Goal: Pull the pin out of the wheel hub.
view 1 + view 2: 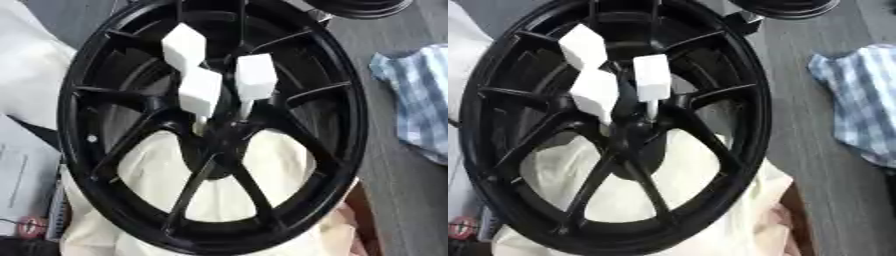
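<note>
A black spoked wheel [346,135] lies flat and fills most of both views, with its hub [220,140] near the middle. Three pins with white block-shaped heads stand in the hub area: one at the upper left [184,47], one in the middle [200,92], one on the right [255,76]. Thin pale shafts run from the middle and right heads down toward the hub. Neither of my hands shows in either view.
Cream cloth [262,175] lies under the wheel and shows between the lower spokes. A blue and white checked cloth [420,100] lies on the grey table at the right. Another dark round rim [367,7] sits at the top right. White sheets [22,165] lie at the left.
</note>
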